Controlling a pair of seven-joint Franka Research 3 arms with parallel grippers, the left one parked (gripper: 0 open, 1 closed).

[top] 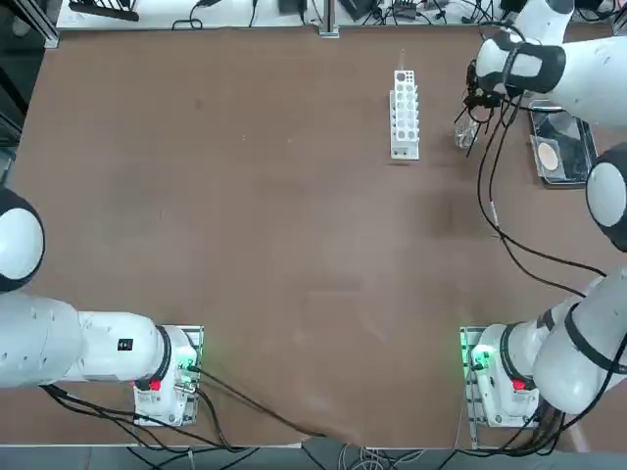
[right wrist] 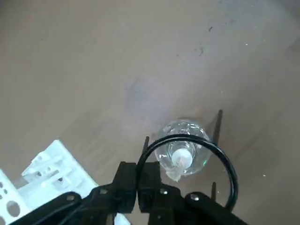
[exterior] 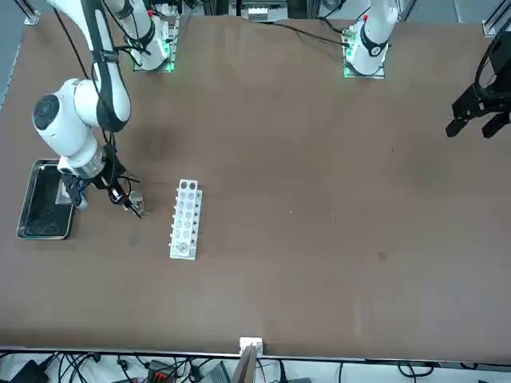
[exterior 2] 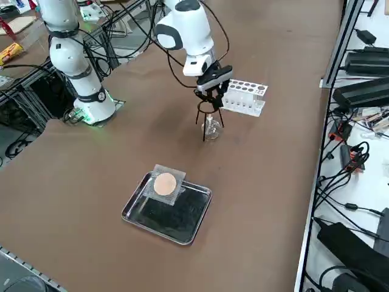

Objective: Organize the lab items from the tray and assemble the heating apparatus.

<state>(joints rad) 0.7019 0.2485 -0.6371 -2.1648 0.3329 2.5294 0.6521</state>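
Note:
My right gripper (exterior 2: 210,92) is shut on the ring of the black wire stand (exterior 2: 209,117), beside the white rack. In the right wrist view the fingers (right wrist: 125,180) pinch the ring (right wrist: 225,164), and the ring circles the clear glass burner (right wrist: 182,151) seen from above. The burner (exterior 2: 211,129) stands on the table between the stand's legs. I cannot tell whether the legs touch the table. The round tan disc (exterior 2: 165,184) lies on its square mesh at one corner of the metal tray (exterior 2: 196,226). From overhead the gripper (top: 477,98) is left of the tray (top: 589,147).
The white holed rack (top: 405,113) stands just left of the burner (top: 462,132), close to the stand. The right arm's cables hang down near the burner. Brown table surface stretches wide toward the robot's bases.

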